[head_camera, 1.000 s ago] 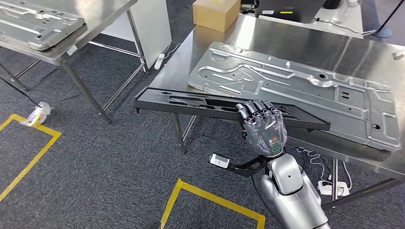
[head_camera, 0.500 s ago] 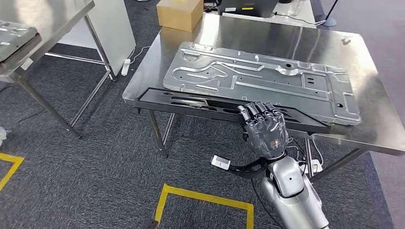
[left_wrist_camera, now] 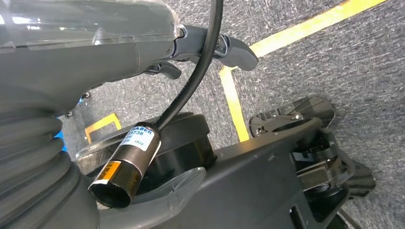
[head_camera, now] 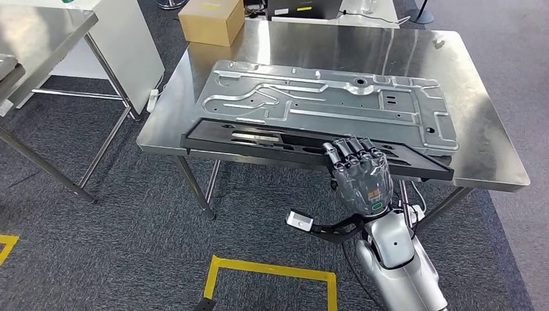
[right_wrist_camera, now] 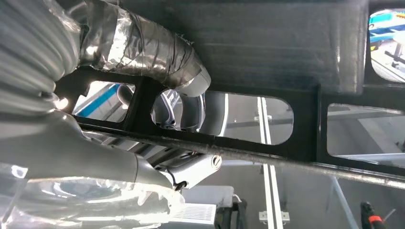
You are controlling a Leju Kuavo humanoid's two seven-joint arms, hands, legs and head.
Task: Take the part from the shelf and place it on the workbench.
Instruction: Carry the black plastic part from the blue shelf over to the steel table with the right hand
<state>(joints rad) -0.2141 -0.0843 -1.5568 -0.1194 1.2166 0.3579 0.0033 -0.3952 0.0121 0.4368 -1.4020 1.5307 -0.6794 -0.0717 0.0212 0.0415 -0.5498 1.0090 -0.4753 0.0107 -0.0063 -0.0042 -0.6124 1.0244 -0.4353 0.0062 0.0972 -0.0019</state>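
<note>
A steel workbench (head_camera: pixel 479 139) with a polished, reflective top stands on thin metal legs over dark grey carpet (head_camera: pixel 116 233). Yellow tape lines (head_camera: pixel 272 269) are laid on the carpet close to the robot. A large stamped metal plate (head_camera: pixel 324 103) with raised ribs and cut-outs lies flat on the bench and covers much of its top. Beyond the fingers, at the far corner of the bench, sits a cardboard box (head_camera: pixel 210 21). A second steel table (head_camera: pixel 39 29) stands well apart to one side, with a white panel (head_camera: pixel 129 58) leaning beside it.

The right hand (head_camera: pixel 361 176) holds the part (head_camera: pixel 259 139), a long, flat black frame with oblong openings. Its fingers (head_camera: pixel 346 150) are curled over the near edge of the frame, and the frame stretches far out to both sides of them, most of it past the left side of the fingers. In the head view the frame lies along the near edge of the bench, just in front of the metal plate; whether it rests on the bench or hangs just above it cannot be told. In the right wrist view the thumb (right_wrist_camera: pixel 157 52) presses against the underside of the black frame (right_wrist_camera: pixel 267 62).

The left hand (left_wrist_camera: pixel 143 33) hangs low over the carpet; how its fingers lie cannot be told. A black cylinder (left_wrist_camera: pixel 126 164) on a cable near it carries a white label reading "738" and a yellow strip; the rest of the print is too small to read. A small mark on the back of the right hand is unreadable.
</note>
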